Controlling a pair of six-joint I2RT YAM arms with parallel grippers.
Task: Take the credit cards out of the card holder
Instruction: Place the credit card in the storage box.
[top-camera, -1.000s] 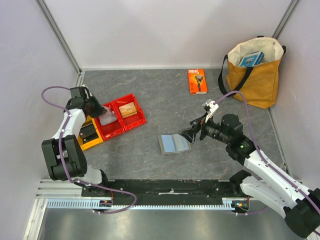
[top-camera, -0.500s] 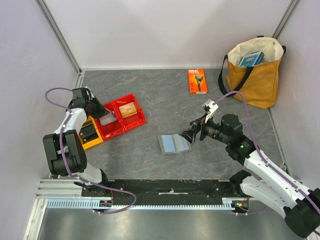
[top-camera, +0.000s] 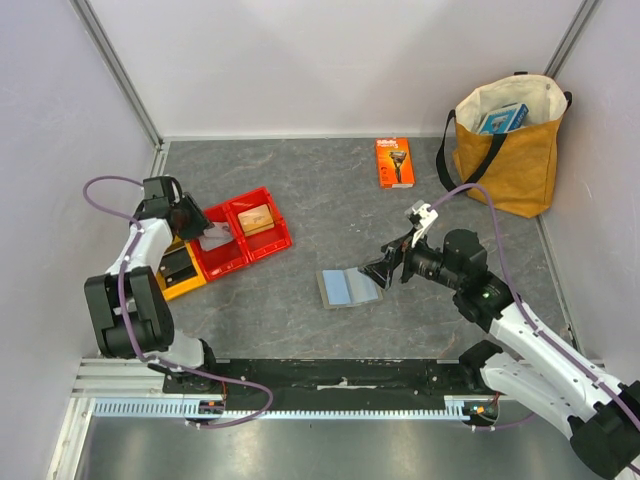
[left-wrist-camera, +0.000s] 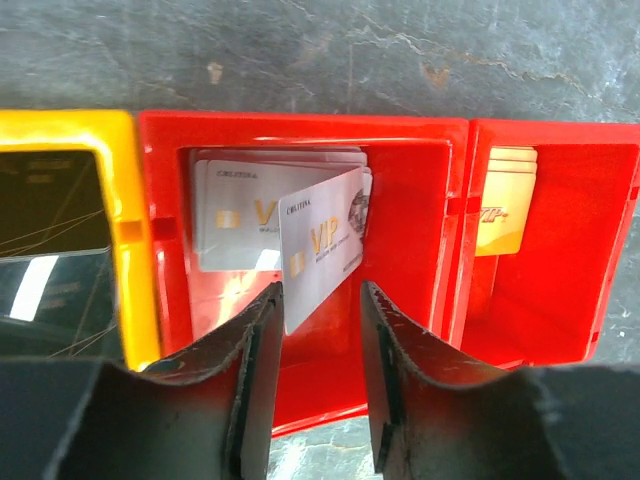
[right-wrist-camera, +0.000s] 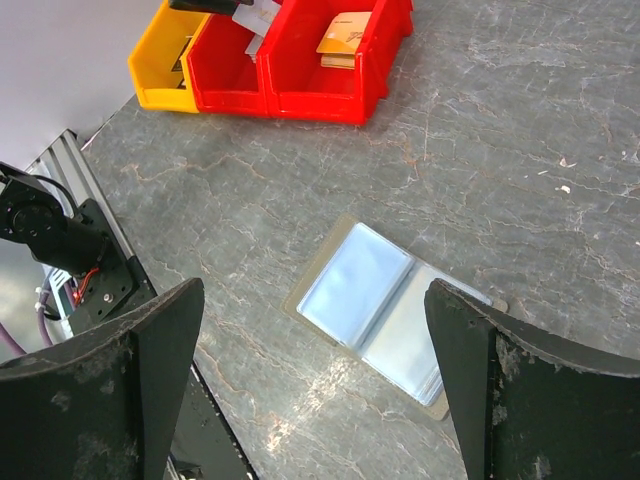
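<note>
Left: hovering over the red plastic bin (left-wrist-camera: 300, 128) with left gripper (left-wrist-camera: 318, 292) parted, white credit card (left-wrist-camera: 325, 240) tilted at its tips, contact unclear. Centre: grey folding card holder (right-wrist-camera: 390, 310) lying open, flat. Above it, right gripper (right-wrist-camera: 312, 292) spread wide.

White link shells, black joint housings on left arm (top-camera: 140, 246), right arm (top-camera: 525, 326); purple cable (top-camera: 105, 179) looping along each; scuffed black tool fingers (left-wrist-camera: 250, 385).

Robot laboratory test cell: white panel walls (top-camera: 330, 60) on aluminium struts (top-camera: 114, 65) rise beyond the right claw (top-camera: 384, 267), enclosing a grey tabletop (top-camera: 320, 190); mounting rail (top-camera: 300, 408) in front of it.
</note>
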